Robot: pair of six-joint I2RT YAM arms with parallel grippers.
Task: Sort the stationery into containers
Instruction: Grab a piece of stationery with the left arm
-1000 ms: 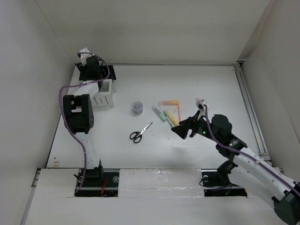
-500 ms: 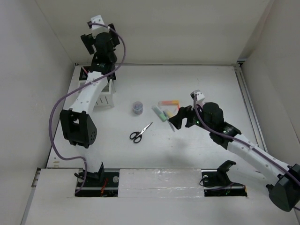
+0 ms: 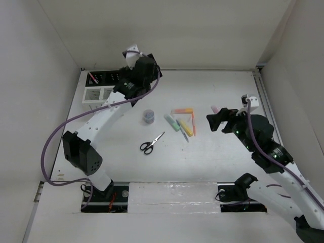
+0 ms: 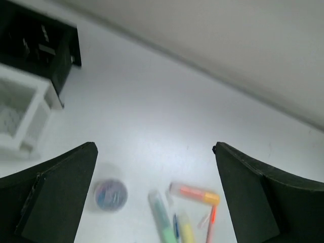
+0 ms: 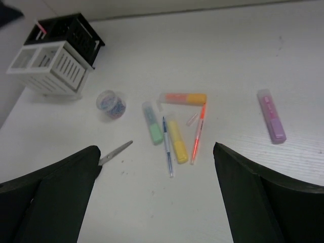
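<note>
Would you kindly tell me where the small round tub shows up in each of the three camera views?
Top external: the round tub sits left of centre, just above the scissors.
Left wrist: at the lower left.
Right wrist: at the upper left, just right of the white organizer.
Shared landmark: the orange marker, to the tub's right in every view.

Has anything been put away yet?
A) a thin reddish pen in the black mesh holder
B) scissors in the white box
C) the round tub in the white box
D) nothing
A: a thin reddish pen leans in the black mesh holder; the black-handled scissors and small round clear tub lie on the white table.
</note>
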